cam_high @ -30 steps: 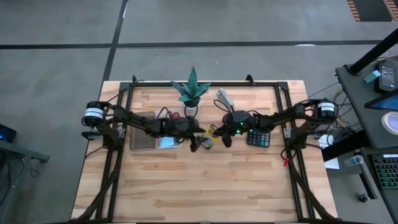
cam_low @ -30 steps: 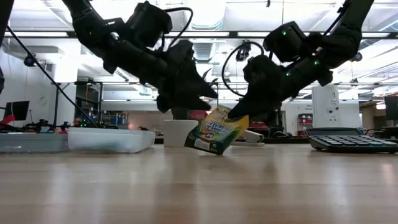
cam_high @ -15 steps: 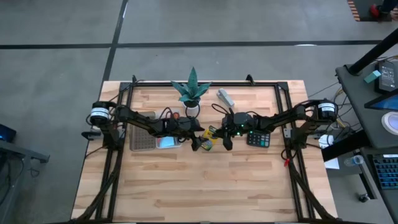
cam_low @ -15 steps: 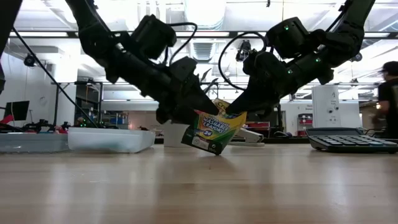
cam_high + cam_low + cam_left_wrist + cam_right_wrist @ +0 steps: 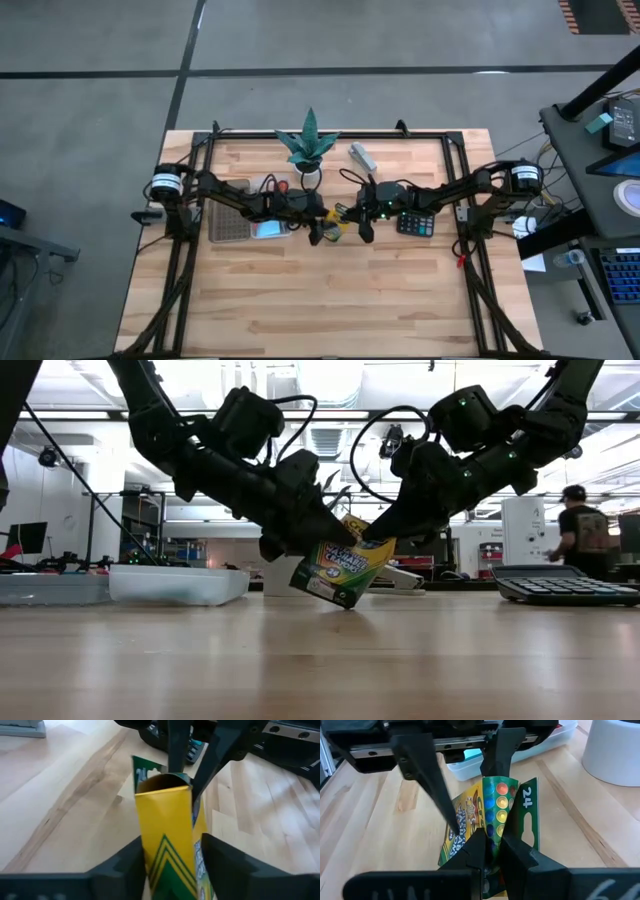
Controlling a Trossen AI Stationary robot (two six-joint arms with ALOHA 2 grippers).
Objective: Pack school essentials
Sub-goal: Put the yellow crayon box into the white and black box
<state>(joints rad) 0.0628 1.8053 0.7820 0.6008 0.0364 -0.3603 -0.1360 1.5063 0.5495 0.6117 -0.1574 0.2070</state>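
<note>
The yellow-green crayon box (image 5: pixel 335 222) hangs tilted between both grippers over the table's middle, and in the low view the crayon box (image 5: pixel 340 572) has its lower corner at or just above the wood. My left gripper (image 5: pixel 318 230) comes from the left and my right gripper (image 5: pixel 352 215) from the right, the left still closing around the box and the right shut on it. A white tray (image 5: pixel 262 228) holding a light-blue notepad sits under the left arm. Red-handled scissors (image 5: pixel 282 186) lie beside it. Pencils, pens and eraser are hidden. My left gripper (image 5: pixel 172 855) has the crayon box's two long edges (image 5: pixel 150 845) between its fingers (image 5: pixel 131 860), at the end away from the open flap. It comes slanting down from the table's left. The box is tilted. My right gripper (image 5: pixel 492 852) pinches the box's flap end (image 5: pixel 495 815) across its thin side between its fingers (image 5: pixel 476 847). It slants down from the table's right. The box hangs tilted below it.
A green plant in a white pot (image 5: pixel 308 150) stands just beyond the grippers. A calculator (image 5: pixel 415 222) lies under the right arm, a grey stapler-like thing (image 5: pixel 362 156) near the far edge and a grey tray (image 5: pixel 228 222) at left. A person (image 5: pixel 578 540) walks in the background.
My left gripper has moved right and slightly down toward the crayon box and now has its fingers on the box's sides. My right gripper has kept hold of the box, which has shifted slightly left and stayed tilted.
</note>
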